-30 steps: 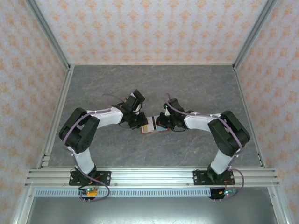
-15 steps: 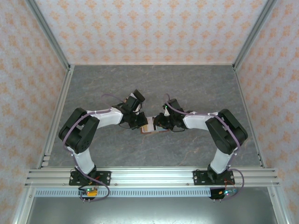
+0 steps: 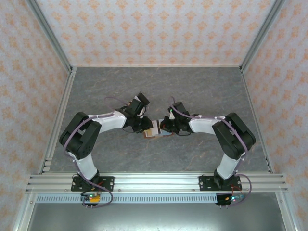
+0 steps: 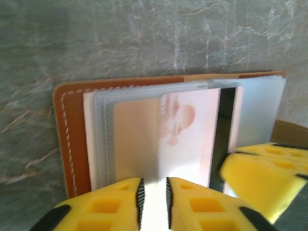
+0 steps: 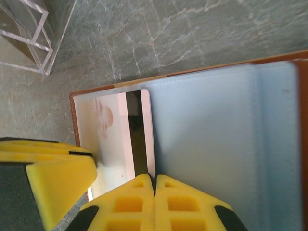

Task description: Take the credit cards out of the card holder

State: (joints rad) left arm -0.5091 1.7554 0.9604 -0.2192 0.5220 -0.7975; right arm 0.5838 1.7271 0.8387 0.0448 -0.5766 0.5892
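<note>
Left gripper (image 4: pixel 153 185), jaws slightly apart, is sitting at the card (image 4: pixel 163 139) in the open holder (image 4: pixel 67 134) lying centrally on the worktop (image 4: pixel 144 38); right gripper (image 5: pixel 155 179), closed, is sitting at its edge. Likely best: pinning the holder, sliding the card out flat

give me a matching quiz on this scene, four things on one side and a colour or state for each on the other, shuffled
Things:
1. card holder
2. card
3. right gripper
4. clear box

Colours or states:
a. pink with a black stripe
b. fingers pressed together
c. see-through, on the table
d. lying open, brown outside, pale blue inside

Pairs: 1-d, 2-a, 3-b, 4-c
</note>
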